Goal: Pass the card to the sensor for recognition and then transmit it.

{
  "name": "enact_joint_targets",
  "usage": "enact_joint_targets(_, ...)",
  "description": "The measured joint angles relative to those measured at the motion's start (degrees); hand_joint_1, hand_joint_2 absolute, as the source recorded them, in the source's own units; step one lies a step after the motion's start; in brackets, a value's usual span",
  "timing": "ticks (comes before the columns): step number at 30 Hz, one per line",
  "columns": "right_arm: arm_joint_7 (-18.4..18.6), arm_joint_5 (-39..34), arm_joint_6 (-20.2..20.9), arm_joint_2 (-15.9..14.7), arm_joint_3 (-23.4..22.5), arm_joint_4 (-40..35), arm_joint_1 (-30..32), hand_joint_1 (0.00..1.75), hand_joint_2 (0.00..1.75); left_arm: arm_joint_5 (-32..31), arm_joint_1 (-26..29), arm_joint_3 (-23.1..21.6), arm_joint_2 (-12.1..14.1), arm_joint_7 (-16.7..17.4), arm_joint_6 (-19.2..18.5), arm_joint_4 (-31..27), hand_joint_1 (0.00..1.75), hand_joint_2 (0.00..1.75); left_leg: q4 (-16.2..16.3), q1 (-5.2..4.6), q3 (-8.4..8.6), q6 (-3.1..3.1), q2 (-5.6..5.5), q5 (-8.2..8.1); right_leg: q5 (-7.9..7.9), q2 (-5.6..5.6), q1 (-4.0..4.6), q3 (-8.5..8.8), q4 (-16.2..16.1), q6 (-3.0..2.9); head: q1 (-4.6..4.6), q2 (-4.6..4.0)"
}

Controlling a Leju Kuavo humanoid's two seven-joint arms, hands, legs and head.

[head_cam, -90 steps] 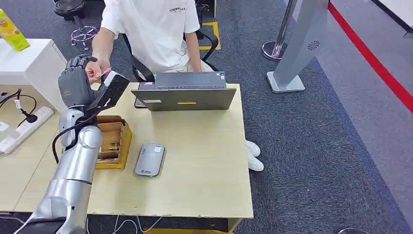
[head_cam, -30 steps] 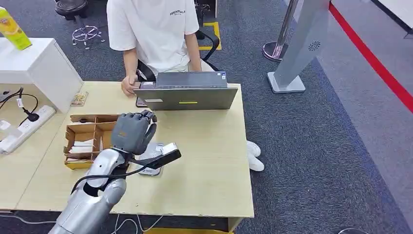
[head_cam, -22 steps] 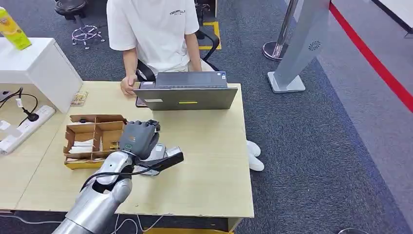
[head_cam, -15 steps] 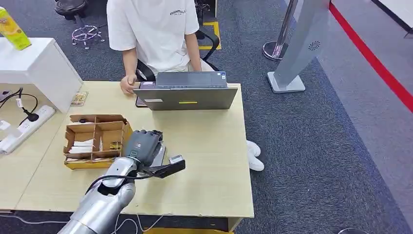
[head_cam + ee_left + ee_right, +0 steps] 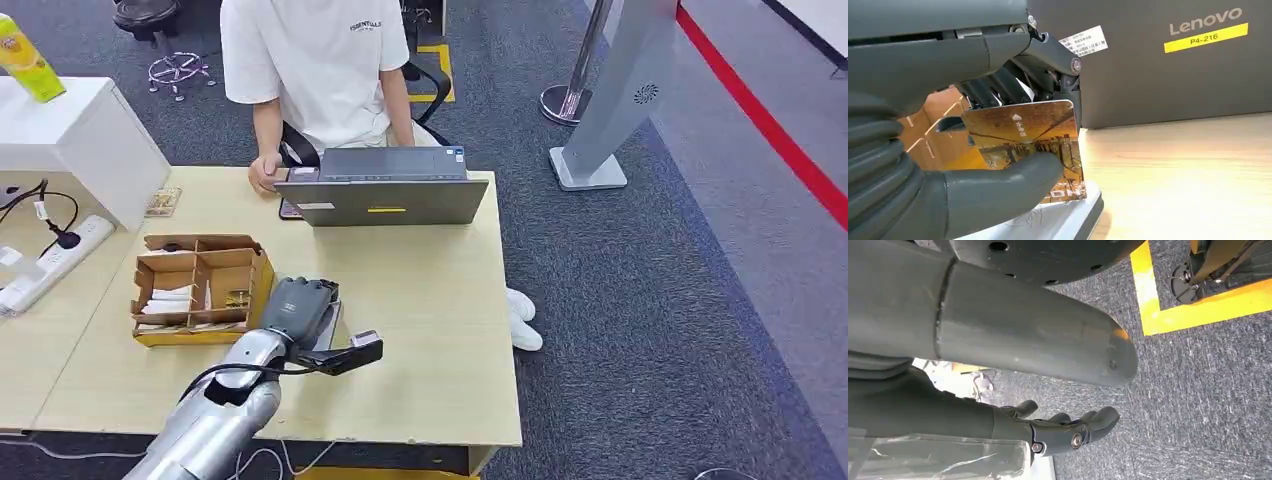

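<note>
On the pale wooden desk point(image 5: 430, 300), left hand point(image 5: 298, 305) is pinching the orange picture card point(image 5: 1030, 137) just above the grey flat sensor point(image 5: 1068, 220); right hand point(image 5: 1068, 432) is hanging with fingers loosely apart, holding nothing; next, probably passing it to the person point(image 5: 320, 60).

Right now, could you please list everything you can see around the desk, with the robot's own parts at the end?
Light wooden desk: one, in front of the robot.
Dark grey Lenovo laptop: one, far desk edge, open toward the person.
Silver-grey flat card sensor: one, on the desk under the left hand.
Orange-brown printed card: one, held just above the sensor.
Brown cardboard divided box: one, beside the sensor.
White power strip: one, on the side table.
Yellow-green drink carton: one, on the white cabinet.
Person in a white T-shirt: one, seated behind the laptop.
Left hand: grey, fingers and thumb pinching the card.
Right hand: dark, hanging over grey carpet.
</note>
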Motion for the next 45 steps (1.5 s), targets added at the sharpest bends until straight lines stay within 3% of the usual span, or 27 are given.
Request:
enact_joint_targets(4,0.1,0.1,0.3,0.0,0.0,0.0,0.0,0.00,0.00,1.4,-1.1,0.0,-0.7,-0.7,1.6,1.1,1.75,1.75,0.0,0.00,0.00,0.02,0.00,0.03,0.02,0.00,0.00,-0.01,0.0,0.02,0.00,0.00)
enact_joint_targets(7,0.3,0.1,0.4,0.0,0.0,0.0,0.0,0.00,0.00,3.2,-2.3,0.0,-1.7,-3.2,9.7,0.6,1.75,1.75,0.1,0.00,-0.05,0.01,-0.04,0.08,0.05,-0.03,0.00,-0.03,0.0,0.03,0.00,0.00)
enact_joint_targets(9,0.6,0.4,0.4,0.0,0.0,0.0,0.0,0.00,0.00,4.9,-2.8,0.0,-2.3,-4.4,14.4,-3.5,1.75,1.75,0.1,0.00,-0.09,0.01,-0.04,0.07,0.05,-0.04,0.00,-0.04,0.0,0.03,0.00,0.02)
enact_joint_targets(13,1.3,1.7,0.5,0.0,0.1,0.0,0.0,0.00,0.00,5.3,-5.2,0.0,-3.5,-4.8,19.4,-12.9,1.75,1.75,0.1,0.00,-0.16,0.02,-0.10,0.07,0.05,-0.08,0.00,-0.08,0.0,0.04,-0.02,0.02)
enact_joint_targets(19,2.2,3.4,1.1,0.0,0.9,0.0,0.0,0.00,0.00,3.1,-8.8,0.2,-5.5,-5.1,23.4,-22.0,1.75,1.75,0.1,0.00,-0.21,0.04,-0.13,0.09,0.08,-0.12,0.00,-0.13,0.0,0.06,0.02,0.00)
enact_joint_targets(22,2.7,5.2,2.1,0.0,1.6,0.0,0.0,0.00,0.00,-0.6,-13.6,0.5,-7.3,-2.2,23.4,-22.6,1.75,1.75,0.2,0.01,-0.39,0.16,-0.34,0.20,0.10,-0.37,0.01,-0.19,0.0,0.10,0.02,0.00)
enact_joint_targets(25,2.4,6.3,3.0,0.0,2.6,0.0,0.0,0.00,0.00,-4.0,-21.8,1.4,-9.1,2.1,21.3,-17.7,1.75,1.75,0.2,0.00,-0.41,0.11,-0.36,0.27,0.24,-0.36,0.00,-0.18,0.0,0.13,0.04,0.00)
enact_joint_targets(27,2.1,6.5,3.3,0.0,3.1,0.0,0.0,0.00,0.00,-4.7,-26.3,2.0,-9.9,2.7,21.7,-13.0,1.75,1.75,0.2,0.01,-0.39,0.09,-0.30,0.32,0.29,-0.28,0.00,-0.19,0.0,0.13,0.02,0.02)
enact_joint_targets(30,2.1,6.6,3.5,0.0,3.6,0.0,0.0,0.00,0.00,-5.3,-29.8,2.4,-10.9,3.5,21.8,-8.8,1.75,1.75,0.2,0.00,-0.40,0.14,-0.30,0.36,0.32,-0.27,0.00,-0.19,0.0,0.16,0.04,0.02)
enact_joint_targets(33,1.6,7.0,4.1,-0.1,3.9,0.0,0.0,0.00,0.00,-7.7,-34.0,2.8,-11.9,6.7,20.3,-0.6,1.75,1.75,0.2,0.00,-0.44,0.16,-0.31,0.37,0.33,-0.28,0.00,-0.20,0.0,0.17,0.09,0.00)
enact_joint_targets(35,1.5,7.1,4.4,-0.1,4.1,0.0,0.0,0.00,0.00,-7.9,-36.6,3.2,-12.3,6.8,20.9,5.0,1.75,1.75,0.3,0.00,-0.44,0.16,-0.29,0.38,0.38,-0.25,0.00,-0.21,0.0,0.21,0.11,0.00)
enact_joint_targets(39,1.5,7.2,4.4,-0.1,4.3,0.0,0.1,0.00,0.00,-7.9,-39.0,4.0,-13.0,6.8,21.2,11.5,1.75,1.75,0.3,0.00,-0.45,0.16,-0.29,0.39,0.38,-0.25,0.00,-0.22,0.0,0.22,0.09,0.02)
enact_joint_targets(45,1.5,7.2,4.4,-0.1,4.7,0.0,0.1,0.00,0.00,-8.0,-40.0,4.0,-13.5,6.8,21.3,15.0,1.75,1.75,0.3,0.00,-0.47,0.16,-0.28,0.39,0.37,-0.25,0.00,-0.22,0.0,0.22,0.11,0.00)
